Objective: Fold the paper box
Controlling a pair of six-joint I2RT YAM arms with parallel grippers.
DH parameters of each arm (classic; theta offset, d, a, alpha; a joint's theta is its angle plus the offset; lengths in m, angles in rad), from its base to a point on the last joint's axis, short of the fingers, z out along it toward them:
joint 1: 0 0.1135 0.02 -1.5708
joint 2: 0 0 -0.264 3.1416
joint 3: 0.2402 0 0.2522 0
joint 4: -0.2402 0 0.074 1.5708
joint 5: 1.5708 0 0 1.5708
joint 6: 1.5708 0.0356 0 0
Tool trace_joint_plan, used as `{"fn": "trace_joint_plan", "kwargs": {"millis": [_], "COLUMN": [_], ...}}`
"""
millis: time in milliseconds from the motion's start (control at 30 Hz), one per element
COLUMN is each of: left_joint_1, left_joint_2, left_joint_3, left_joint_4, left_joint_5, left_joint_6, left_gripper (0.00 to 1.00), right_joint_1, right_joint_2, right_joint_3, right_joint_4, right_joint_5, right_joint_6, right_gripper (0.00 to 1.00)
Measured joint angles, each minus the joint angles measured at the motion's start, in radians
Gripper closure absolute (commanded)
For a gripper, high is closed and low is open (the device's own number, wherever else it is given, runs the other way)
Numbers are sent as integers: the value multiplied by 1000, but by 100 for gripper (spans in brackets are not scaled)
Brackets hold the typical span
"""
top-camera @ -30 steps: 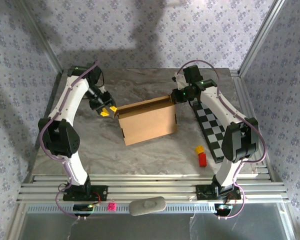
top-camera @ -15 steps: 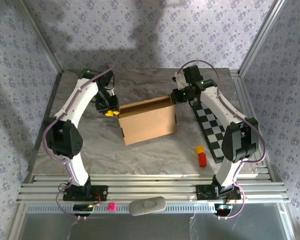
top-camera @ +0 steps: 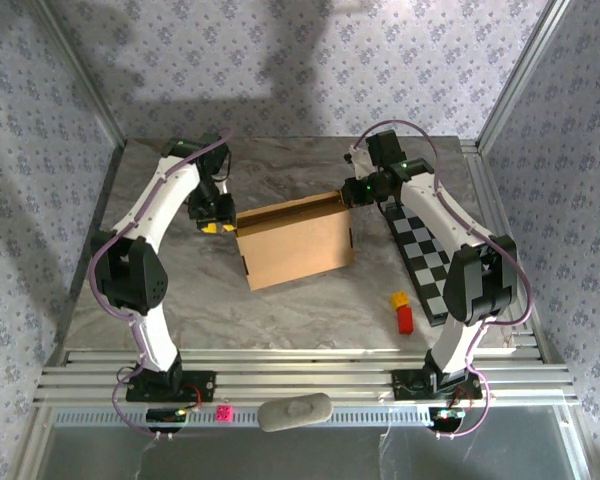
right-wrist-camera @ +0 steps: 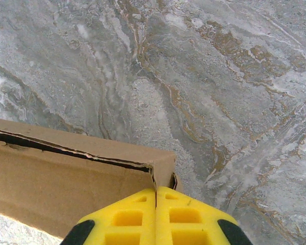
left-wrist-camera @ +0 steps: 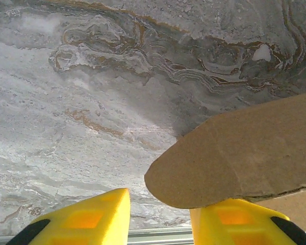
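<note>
Brown corrugated cardboard mailer box (top-camera: 296,243) looks mostly formed; one rounded flap (left-wrist-camera: 234,153) juts untucked by the parted left gripper (left-wrist-camera: 159,214); the right gripper (right-wrist-camera: 155,196), pinched together, braces a corner.

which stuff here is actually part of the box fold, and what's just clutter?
Job: paper box, left gripper, right gripper.
Lying about: checkered board, yellow block, red block, pink cube, grey oval pad.
</note>
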Motion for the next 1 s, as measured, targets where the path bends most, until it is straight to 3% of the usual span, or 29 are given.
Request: {"fn": "trace_joint_plan", "kwargs": {"millis": [100,267,367,567,1000], "left_joint_1": [0,0,0,2,13], "left_joint_2": [0,16,34,47,119], "left_joint_3": [0,3,23,90,277], "left_joint_4": [15,26,30,4,-137], "left_joint_5": [22,54,74,92,126], "left_joint_6": [2,-7,-10,-25,-98], "left_gripper": [71,90,95,100,100], "right_joint_1": [0,0,0,-1,-1], "right_joint_2": [0,0,0,0,-2], "right_joint_3": [0,0,0,0,-4], "right_joint_4": [0,0,0,0,11], "right_joint_5": [0,-1,-4,-3,2], "right_joint_6": [0,0,0,0,0], "right_gripper": [100,100,100,100,100]}}
